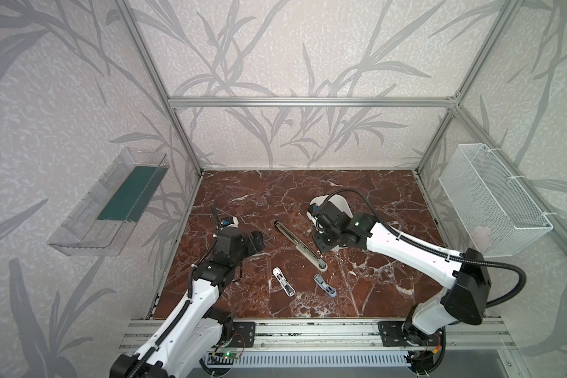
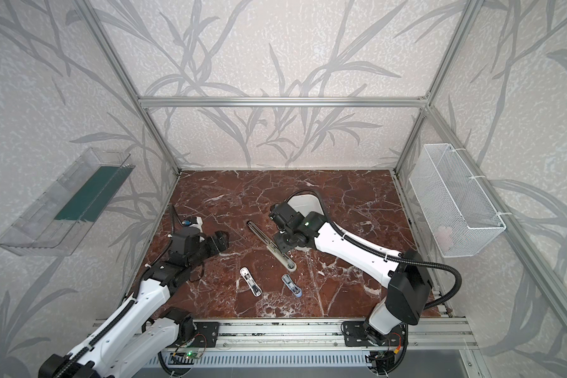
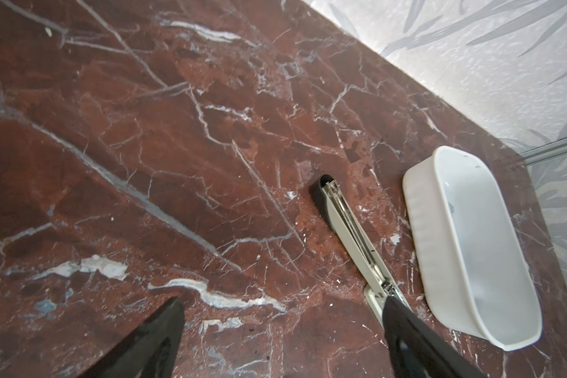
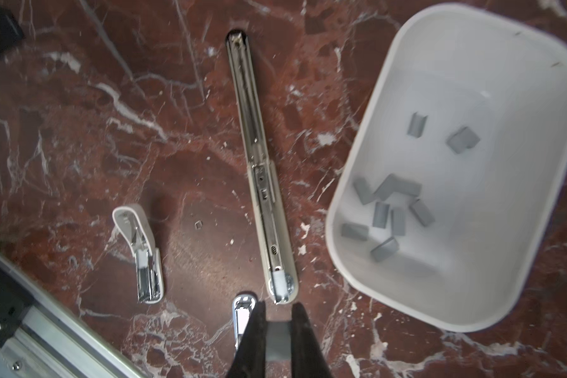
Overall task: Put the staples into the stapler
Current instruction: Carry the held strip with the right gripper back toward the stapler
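A long stapler (image 1: 300, 245) (image 4: 262, 183) lies opened flat in the middle of the red marble table, its metal channel facing up. My right gripper (image 4: 278, 306) moves high above the stapler's near end, shut on a grey strip of staples (image 4: 277, 340). Several more staples (image 4: 396, 189) lie loose in the white tray (image 4: 364, 131) beside the stapler. My left gripper (image 3: 283, 301) (image 1: 257, 242) is open and holds nothing. It hovers left of the stapler (image 3: 351, 229), with one finger (image 3: 406, 327) in front of its hinge end.
Two small staplers (image 1: 283, 281) (image 1: 325, 286) lie open near the table's front. A single loose staple (image 4: 198, 224) lies on the marble. A wire basket (image 1: 491, 199) hangs on the right wall, a clear bin (image 1: 108, 206) on the left. An aluminium rail (image 1: 308, 333) runs along the front.
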Tool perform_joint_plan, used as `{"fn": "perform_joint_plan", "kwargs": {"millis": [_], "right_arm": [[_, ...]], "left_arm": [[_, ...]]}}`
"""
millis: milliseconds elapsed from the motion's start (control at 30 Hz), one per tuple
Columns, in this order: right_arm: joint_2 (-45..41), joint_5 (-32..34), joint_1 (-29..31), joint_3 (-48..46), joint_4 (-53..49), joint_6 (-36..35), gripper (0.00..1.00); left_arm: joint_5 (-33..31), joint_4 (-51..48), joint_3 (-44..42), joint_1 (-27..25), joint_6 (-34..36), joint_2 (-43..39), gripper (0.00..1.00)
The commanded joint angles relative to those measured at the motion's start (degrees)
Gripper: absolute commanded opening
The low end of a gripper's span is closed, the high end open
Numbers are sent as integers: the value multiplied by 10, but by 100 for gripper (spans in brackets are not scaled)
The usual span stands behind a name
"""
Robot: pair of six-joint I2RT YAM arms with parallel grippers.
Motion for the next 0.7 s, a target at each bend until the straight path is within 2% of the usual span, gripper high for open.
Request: {"fn": "perform_joint_plan", "kwargs": {"millis": [0,133,200,367,467,567,667], "right_arm": [[-9,-30,15,-34,52,56,7],[8,-22,58,-45,67,98,5],[13,-5,99,-49,79,128,5],[38,5,165,-62,120,202,5],[60,9,190,-52,130,211,5],[75,10,196,-47,141,209,4],[75,32,191,-43,131,201,5]], "left_arm": [[-29,-12,-15,8,33,9,95],[-17,21,-35,14,33,45,94],[-2,55,-57,14,44,54,94],[38,68,-72,14,16,34,93],[75,91,-95,14,-32,7,89],[157,183,-146,14,-60,-5,88],[190,251,-184,11,-87,-2,86]]}}
